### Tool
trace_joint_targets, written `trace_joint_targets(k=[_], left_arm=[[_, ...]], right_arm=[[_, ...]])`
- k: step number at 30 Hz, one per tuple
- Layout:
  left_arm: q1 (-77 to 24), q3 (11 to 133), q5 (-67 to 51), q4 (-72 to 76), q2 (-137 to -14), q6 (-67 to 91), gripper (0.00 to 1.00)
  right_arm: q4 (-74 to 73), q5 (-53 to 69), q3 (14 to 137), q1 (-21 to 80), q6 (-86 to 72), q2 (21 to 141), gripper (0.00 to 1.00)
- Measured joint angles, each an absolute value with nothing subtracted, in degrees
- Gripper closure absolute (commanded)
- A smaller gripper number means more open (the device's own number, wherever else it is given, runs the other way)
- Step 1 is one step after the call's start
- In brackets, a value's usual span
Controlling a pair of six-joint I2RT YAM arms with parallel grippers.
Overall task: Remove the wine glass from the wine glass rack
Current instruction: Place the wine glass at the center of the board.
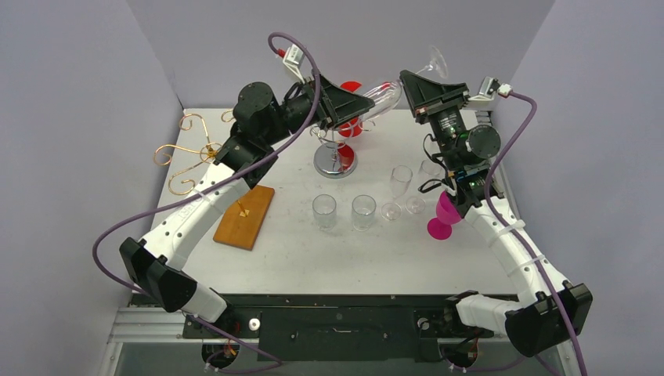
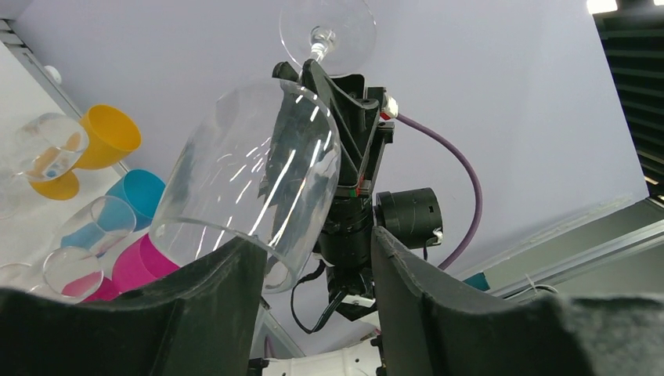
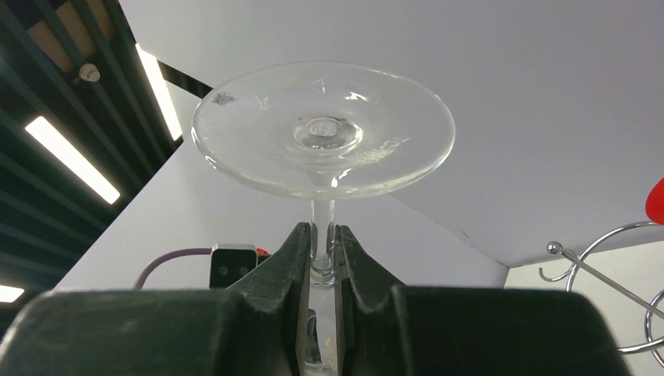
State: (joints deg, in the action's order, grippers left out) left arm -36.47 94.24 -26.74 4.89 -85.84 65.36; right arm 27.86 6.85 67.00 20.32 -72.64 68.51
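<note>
A clear wine glass [image 1: 384, 98] hangs in the air above the back of the table, bowl to the left and foot [image 3: 322, 129] up to the right. My right gripper [image 1: 415, 86] is shut on its stem just under the foot, as the right wrist view shows [image 3: 322, 243]. From the left, my left gripper [image 1: 364, 102] reaches the bowl [image 2: 250, 180]. Its jaws [image 2: 317, 258] stand open, the bowl's rim dipping into the gap by the left finger and well apart from the right finger. The chrome wine glass rack [image 1: 335, 160] stands below, with a red glass [image 1: 350, 125] on it.
A gold wire rack [image 1: 192, 153] sits at the left edge beside a wooden board [image 1: 245, 215]. Two clear tumblers [image 1: 324, 210] [image 1: 363, 211], clear stemmed glasses [image 1: 399, 188] and a magenta glass [image 1: 445, 215] stand mid-table. Yellow [image 2: 106, 137] and blue [image 2: 141, 196] cups show in the left wrist view.
</note>
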Motion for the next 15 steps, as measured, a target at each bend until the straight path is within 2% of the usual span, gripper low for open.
trace_joint_targets(k=[7, 12, 15], left_arm=[[-38.2, 94.2, -25.3, 6.3, -86.4, 65.9, 0.72], [-39.0, 94.2, -23.9, 6.8, -86.5, 65.8, 0.77], [-39.4, 94.2, -23.7, 7.1, -86.5, 65.8, 0.84]], right_arm=[[28.5, 5.4, 64.4, 20.8, -72.4, 66.0, 1.00], [28.7, 3.6, 63.4, 21.5, -70.9, 63.9, 1.00], [28.7, 2.5, 62.5, 21.9, -70.1, 62.8, 1.00]])
